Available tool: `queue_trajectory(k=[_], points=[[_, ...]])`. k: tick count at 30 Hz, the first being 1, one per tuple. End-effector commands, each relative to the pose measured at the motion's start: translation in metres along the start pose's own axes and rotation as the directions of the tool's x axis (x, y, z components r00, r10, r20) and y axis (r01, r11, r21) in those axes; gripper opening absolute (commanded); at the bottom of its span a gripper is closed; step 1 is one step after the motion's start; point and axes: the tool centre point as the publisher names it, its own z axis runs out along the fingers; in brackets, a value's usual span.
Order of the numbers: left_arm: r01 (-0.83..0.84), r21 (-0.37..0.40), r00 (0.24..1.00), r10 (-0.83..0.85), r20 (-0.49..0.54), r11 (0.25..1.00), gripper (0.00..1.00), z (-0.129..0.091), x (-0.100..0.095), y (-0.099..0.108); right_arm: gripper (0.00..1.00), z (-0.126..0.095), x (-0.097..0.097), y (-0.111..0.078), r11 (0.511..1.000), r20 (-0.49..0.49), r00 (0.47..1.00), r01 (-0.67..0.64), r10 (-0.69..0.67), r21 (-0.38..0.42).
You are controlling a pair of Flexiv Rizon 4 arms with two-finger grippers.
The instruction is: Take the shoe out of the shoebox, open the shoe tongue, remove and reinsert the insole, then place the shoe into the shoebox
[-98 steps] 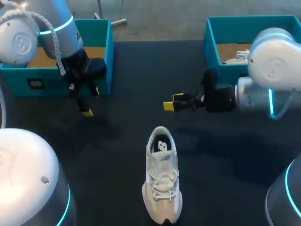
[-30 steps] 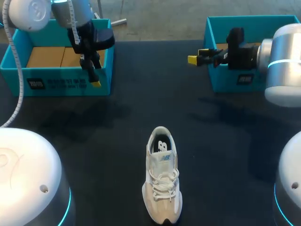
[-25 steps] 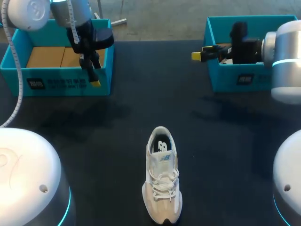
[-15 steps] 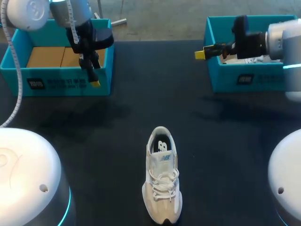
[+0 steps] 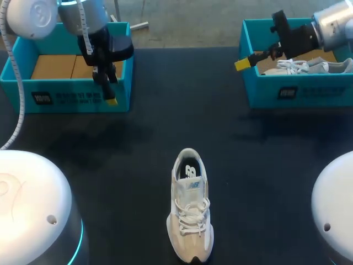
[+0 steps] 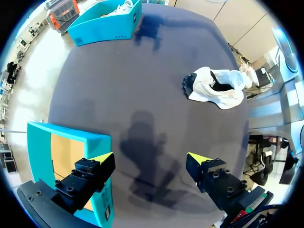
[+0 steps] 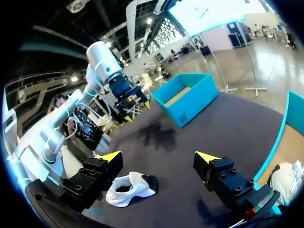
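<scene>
The left gripper (image 6: 151, 157) is hovering with fingers spread wide, holding nothing, one finger over the wall of the left box (image 6: 71, 138). The right gripper (image 7: 159, 156) is likewise gaping empty beside the right box (image 5: 276, 91), still moving. The shoe (image 5: 190, 212) is standing upright on the table (image 5: 165, 110), well ahead of both, unboxed and awaiting tongue-opening.
</scene>
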Motion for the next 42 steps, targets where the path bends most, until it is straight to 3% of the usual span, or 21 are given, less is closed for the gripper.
queue_trajectory(k=[1, 11, 20, 30, 42], points=[[-0.002, -0.001, 1.000, 0.002, 0.009, 1.000, 1.00, -0.001, 0.007, 0.002, 1.00, -0.003, 0.006, -0.003, 0.891, 0.288, 0.955, -0.195, 0.077, 0.410], [-0.018, -0.010, 1.000, 0.018, 0.016, 1.000, 1.00, 0.000, 0.020, 0.006, 1.00, 0.001, 0.027, -0.020, 0.879, 0.463, 0.885, -0.255, 0.045, 0.403], [-0.009, -0.012, 1.000, 0.009, 0.000, 1.000, 1.00, 0.001, 0.022, 0.017, 1.00, 0.021, 0.058, -0.038, 0.917, 0.561, 0.828, -0.211, -0.016, 0.339], [-0.004, -0.003, 0.999, 0.004, -0.053, 1.000, 1.00, -0.001, 0.014, 0.034, 1.00, 0.063, 0.087, -0.059, 0.945, 0.717, 0.697, -0.219, -0.024, 0.245], [-0.026, -0.020, 0.998, 0.025, -0.060, 0.999, 1.00, 0.002, 0.009, 0.031, 1.00, 0.119, 0.107, -0.081, 0.956, 0.821, 0.568, -0.269, 0.061, 0.115]])
